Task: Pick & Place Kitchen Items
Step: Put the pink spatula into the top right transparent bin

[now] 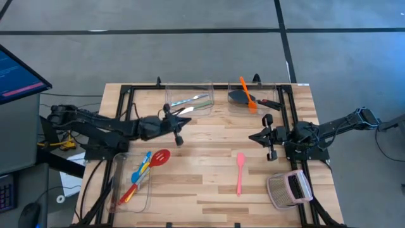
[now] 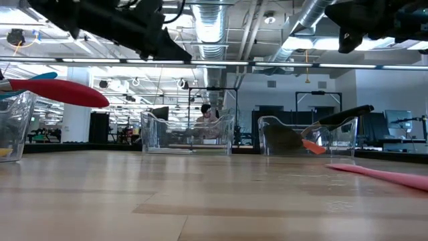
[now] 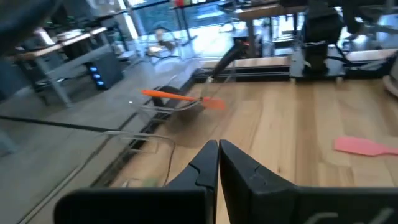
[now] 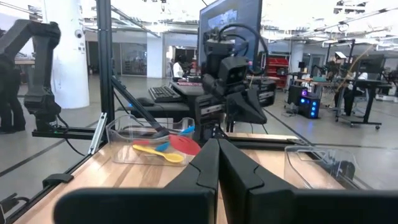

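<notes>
While a pink spatula and a pink-and-white object lie on the bare wood of the desk, the other utensils sit in clear bins. An orange spatula and a black turner rest in the far bin on the right, pale silvery cutlery in the far bin beside it. A red slotted spoon sticks out over the rim of the near left bin, with yellow and blue utensils beside it.

Both arms hang above the desk's middle, holding nothing. The left end effector is closed, fingers pressed together, near the cutlery bin. The right end effector is closed too, facing the left one, beyond the pink spatula.
</notes>
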